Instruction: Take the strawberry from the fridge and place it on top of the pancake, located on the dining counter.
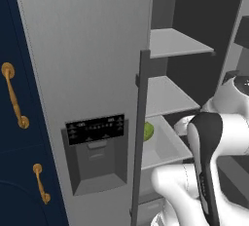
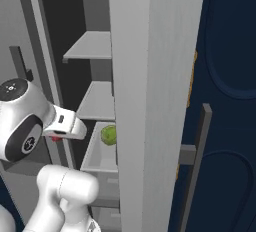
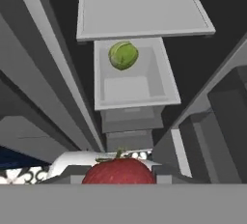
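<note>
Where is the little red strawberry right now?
The strawberry sits low in the hand view, held in the gripper, in front of the open fridge.

A home kitchen, seen from in front of my open fridge [image 1: 92,74].

I face its grey door with a dark dispenser panel [image 1: 95,128], bare shelves [image 1: 170,42] inside, a green fruit [image 3: 123,55] in a drawer [image 3: 135,90], and navy cabinets [image 1: 14,161] with gold handles [image 1: 13,96] alongside.

We see the red strawberry [image 3: 119,171] with its green stem at bottom centre of the hand view, and the grey fridge [image 1: 82,74] open, its shelves bare-faced.
</note>
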Robot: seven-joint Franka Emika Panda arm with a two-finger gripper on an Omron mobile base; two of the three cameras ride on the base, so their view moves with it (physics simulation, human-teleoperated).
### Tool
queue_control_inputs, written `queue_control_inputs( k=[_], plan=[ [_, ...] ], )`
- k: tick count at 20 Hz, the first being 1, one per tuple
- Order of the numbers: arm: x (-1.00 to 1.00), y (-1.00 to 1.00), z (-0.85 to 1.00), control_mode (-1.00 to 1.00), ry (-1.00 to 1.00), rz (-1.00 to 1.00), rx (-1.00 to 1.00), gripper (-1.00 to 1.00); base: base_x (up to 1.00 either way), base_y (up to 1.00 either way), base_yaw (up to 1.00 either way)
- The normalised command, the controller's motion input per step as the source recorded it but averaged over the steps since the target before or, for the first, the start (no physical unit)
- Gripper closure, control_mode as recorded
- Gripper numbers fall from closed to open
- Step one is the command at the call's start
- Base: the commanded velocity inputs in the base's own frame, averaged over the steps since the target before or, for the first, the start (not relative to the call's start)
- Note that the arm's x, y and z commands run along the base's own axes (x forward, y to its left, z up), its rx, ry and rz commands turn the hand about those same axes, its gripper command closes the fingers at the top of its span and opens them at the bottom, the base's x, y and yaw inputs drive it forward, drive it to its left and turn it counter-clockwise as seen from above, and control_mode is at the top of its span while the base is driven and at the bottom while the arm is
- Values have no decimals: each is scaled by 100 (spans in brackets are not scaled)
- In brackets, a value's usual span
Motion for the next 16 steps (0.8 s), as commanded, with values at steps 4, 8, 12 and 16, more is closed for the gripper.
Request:
queue_control_inputs(
  k=[4,8,12,16],
  plan=[
    [-4,30,-51,-100,2,-43,2,100,0,0,0],
    [1,0,-51,-100,-3,-16,2,100,0,0,0],
    [5,-2,-29,-100,-1,0,0,100,0,0,0],
    [0,-7,-20,-100,-1,4,0,100,0,0,0]
  ],
)
